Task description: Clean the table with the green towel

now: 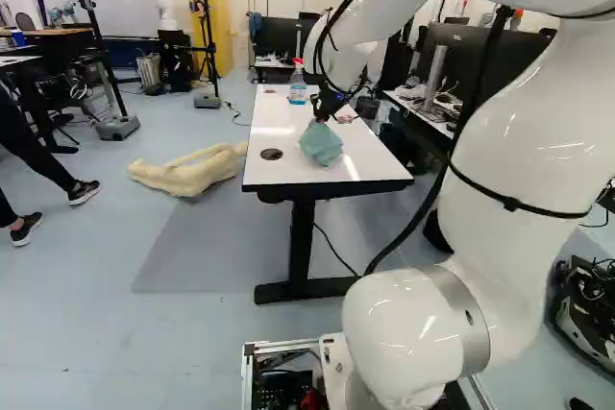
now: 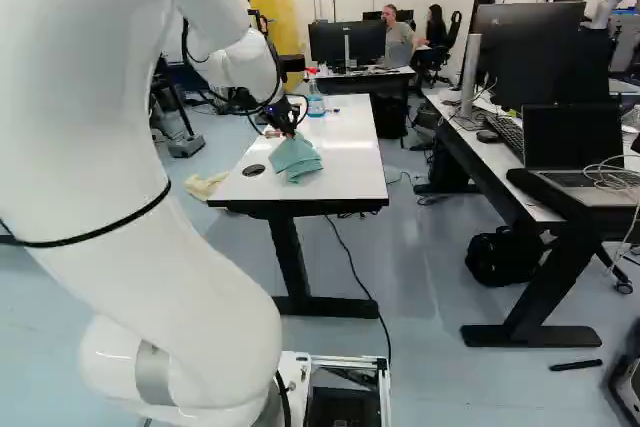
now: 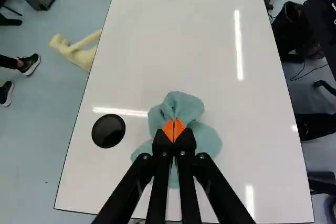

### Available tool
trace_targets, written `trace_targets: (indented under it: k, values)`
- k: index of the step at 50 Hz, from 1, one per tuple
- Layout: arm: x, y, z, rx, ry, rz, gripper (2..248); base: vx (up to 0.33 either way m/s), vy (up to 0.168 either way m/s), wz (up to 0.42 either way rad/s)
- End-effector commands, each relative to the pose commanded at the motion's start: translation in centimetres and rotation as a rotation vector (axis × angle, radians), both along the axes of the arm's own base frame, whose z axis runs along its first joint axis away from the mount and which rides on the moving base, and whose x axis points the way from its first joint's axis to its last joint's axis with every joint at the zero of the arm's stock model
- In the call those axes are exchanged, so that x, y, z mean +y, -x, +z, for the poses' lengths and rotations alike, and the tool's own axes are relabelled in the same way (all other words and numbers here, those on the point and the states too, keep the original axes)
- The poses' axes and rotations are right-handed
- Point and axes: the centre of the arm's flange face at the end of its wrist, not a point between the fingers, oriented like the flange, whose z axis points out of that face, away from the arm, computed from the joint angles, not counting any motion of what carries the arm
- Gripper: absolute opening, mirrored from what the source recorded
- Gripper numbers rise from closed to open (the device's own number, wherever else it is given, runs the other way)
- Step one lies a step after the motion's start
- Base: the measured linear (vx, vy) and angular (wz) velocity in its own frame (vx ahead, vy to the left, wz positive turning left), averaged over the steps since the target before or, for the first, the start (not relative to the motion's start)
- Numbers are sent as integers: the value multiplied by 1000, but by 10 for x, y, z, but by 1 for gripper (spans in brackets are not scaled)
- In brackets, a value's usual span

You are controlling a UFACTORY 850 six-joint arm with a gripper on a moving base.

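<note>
In the left base view, my end effector (image 1: 320, 120) is holding the green towel (image 1: 322, 145) near the frame's centre, over the near part of the worktop (image 1: 280, 128); a spray bottle (image 1: 298, 94) is standing higher up. In the right base view, the towel is sitting just left of centre, its folds seemingly touching the surface. In the wrist view, my fingers are pinching its gathered middle. Grasping is looking done; how much wiping is finished I cannot tell, and the bottle's end is probably remaining.
</note>
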Motion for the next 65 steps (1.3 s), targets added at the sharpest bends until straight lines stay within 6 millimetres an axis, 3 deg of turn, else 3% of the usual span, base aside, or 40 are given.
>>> trace_targets:
  k: [18,28,41,42,47,48,52,53,57,58,62,63,65]
  values:
    - [24,25,0,2,0,53,20,0,0,0]
    - [25,38,0,2,0,57,20,0,0,0]
    - [25,39,0,2,0,57,25,0,0,0]
    - [25,39,0,2,0,57,55,0,0,0]
    - [25,39,0,2,0,57,55,0,0,0]
    - [25,39,0,2,0,57,91,0,0,0]
    - [25,39,0,2,0,57,91,0,0,0]
    - [25,39,0,2,0,57,126,0,0,0]
    - [25,39,0,2,0,57,126,0,0,0]
    - [25,39,0,2,0,57,163,0,0,0]
    - [25,39,0,2,0,57,163,0,0,0]
    - [25,39,0,2,0,57,199,0,0,0]
    - [25,39,0,2,0,57,199,0,0,0]
